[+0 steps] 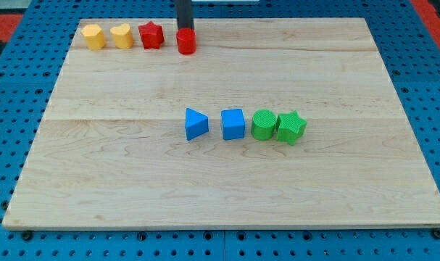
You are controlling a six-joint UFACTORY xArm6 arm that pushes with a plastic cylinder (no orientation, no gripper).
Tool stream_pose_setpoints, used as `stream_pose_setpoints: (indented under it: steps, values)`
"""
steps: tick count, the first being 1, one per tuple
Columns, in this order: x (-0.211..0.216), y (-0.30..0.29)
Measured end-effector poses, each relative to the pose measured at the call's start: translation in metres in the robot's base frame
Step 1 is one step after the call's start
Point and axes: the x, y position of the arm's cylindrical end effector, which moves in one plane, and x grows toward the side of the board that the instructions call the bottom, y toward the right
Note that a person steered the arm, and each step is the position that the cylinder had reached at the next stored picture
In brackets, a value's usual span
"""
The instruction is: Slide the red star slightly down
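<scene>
The red star (pixel 151 35) lies near the board's top left, in a row with a yellow heart (pixel 121 35) and a yellow hexagon (pixel 94 36) to its left. A red cylinder (pixel 186 42) sits just right of the star. My rod comes down from the view's top, and my tip (pixel 184 30) stands at the top edge of the red cylinder, right of the red star by a small gap.
Near the board's middle sits a row of blocks: a blue triangle (pixel 196 124), a blue cube (pixel 233 124), a green cylinder (pixel 263 125) and a green star (pixel 291 127). The wooden board (pixel 220 188) rests on a blue pegboard.
</scene>
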Motion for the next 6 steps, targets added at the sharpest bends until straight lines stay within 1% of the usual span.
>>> stream_pose_setpoints:
  steps: [1,2,3,4,5,6]
  values:
    - [0.027,0.003]
    - [0.001,0.003]
    - [-0.028,-0.025]
    - [-0.020,-0.085]
    - [-0.004,-0.104]
    - [0.026,-0.095]
